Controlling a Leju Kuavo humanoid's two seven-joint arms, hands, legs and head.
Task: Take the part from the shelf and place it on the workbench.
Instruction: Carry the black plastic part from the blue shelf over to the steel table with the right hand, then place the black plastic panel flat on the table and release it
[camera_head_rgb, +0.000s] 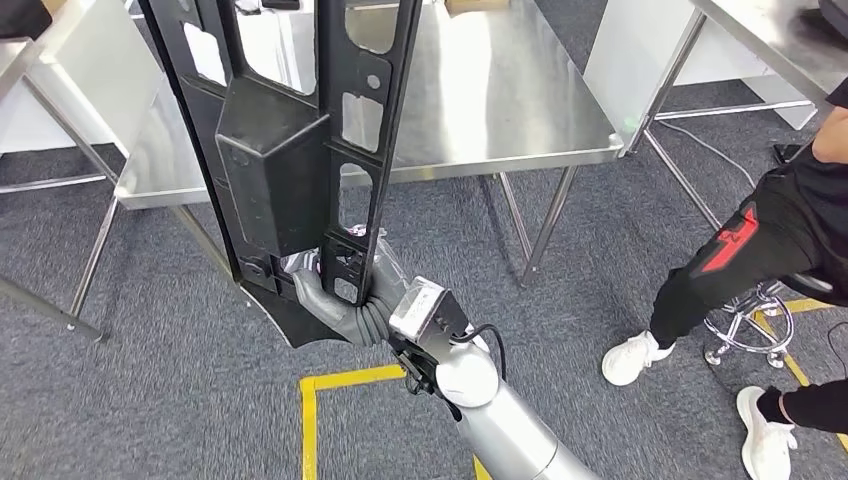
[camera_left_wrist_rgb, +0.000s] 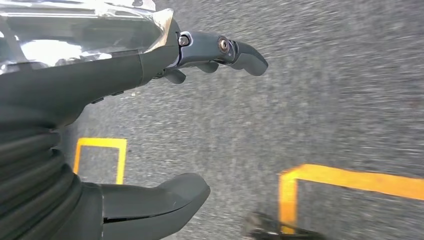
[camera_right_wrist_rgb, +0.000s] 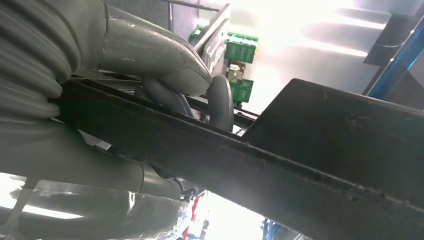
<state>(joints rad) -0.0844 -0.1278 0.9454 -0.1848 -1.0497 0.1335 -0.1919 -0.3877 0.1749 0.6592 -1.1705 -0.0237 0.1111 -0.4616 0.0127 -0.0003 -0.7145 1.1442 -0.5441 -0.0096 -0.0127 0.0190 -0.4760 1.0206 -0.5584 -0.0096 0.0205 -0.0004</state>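
The right hand (camera_head_rgb: 345, 285) held the lower end of the part (camera_head_rgb: 290, 150), a long black plastic frame with several openings and a boxy block on its face. In the head view the part stood nearly upright in front of the robot, its upper end going out of the picture, and it hid a portion of the steel table (camera_head_rgb: 480, 100) behind it. In the right wrist view the grey fingers (camera_right_wrist_rgb: 220, 100) curled over the edge of a black bar of the part (camera_right_wrist_rgb: 250, 165), with the thumb on the other side, so the grasp was closed tight on it. The left hand (camera_left_wrist_rgb: 150, 125) hung above the grey carpet floor (camera_left_wrist_rgb: 325, 100), near the yellow tape lines (camera_left_wrist_rgb: 350, 177); its fingers (camera_left_wrist_rgb: 240, 52) were apart from the thumb and held nothing. At the right side of the head view a person in black trousers (camera_head_rgb: 760, 250) and white shoes sat on a stool (camera_head_rgb: 745, 325), well apart from the part
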